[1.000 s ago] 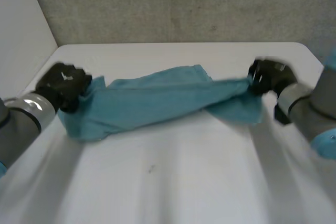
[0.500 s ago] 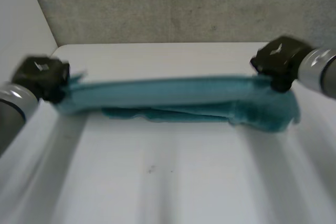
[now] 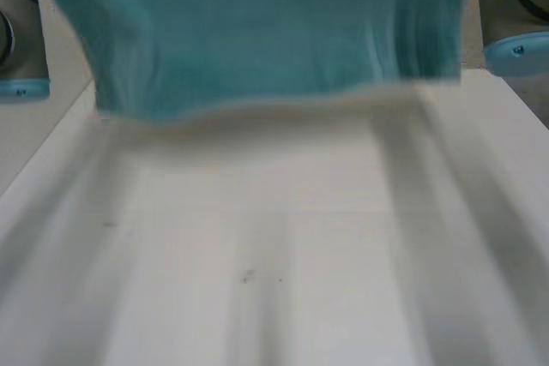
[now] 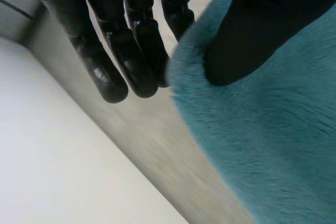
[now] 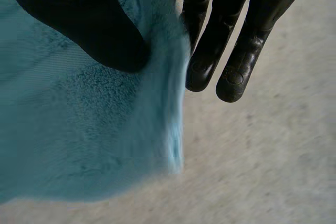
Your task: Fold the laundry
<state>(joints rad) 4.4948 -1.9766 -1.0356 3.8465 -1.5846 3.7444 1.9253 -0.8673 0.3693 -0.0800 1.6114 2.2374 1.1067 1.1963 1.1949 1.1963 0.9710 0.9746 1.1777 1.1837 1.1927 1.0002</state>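
Towel (image 3: 257, 32) lifted off the table (image 3: 283, 280) since the earlier frame; it now hangs at 12 o'clock in the head view.
Left hand (image 4: 134, 51) pinches its 9 o'clock side and right hand (image 5: 247, 40) its 3 o'clock side, thumb against fingers, likely held apart so it spreads flat for folding.

teal towel (image 3: 257, 32) hanging spread, white table (image 3: 283, 280) beneath

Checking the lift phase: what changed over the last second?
The left hand and right hand rose and moved apart, lifting the towel off the table. It was bunched a second ago, then pulled taut, and now hangs spread out above the surface. Unchanged: each hand pinches one end of the towel.
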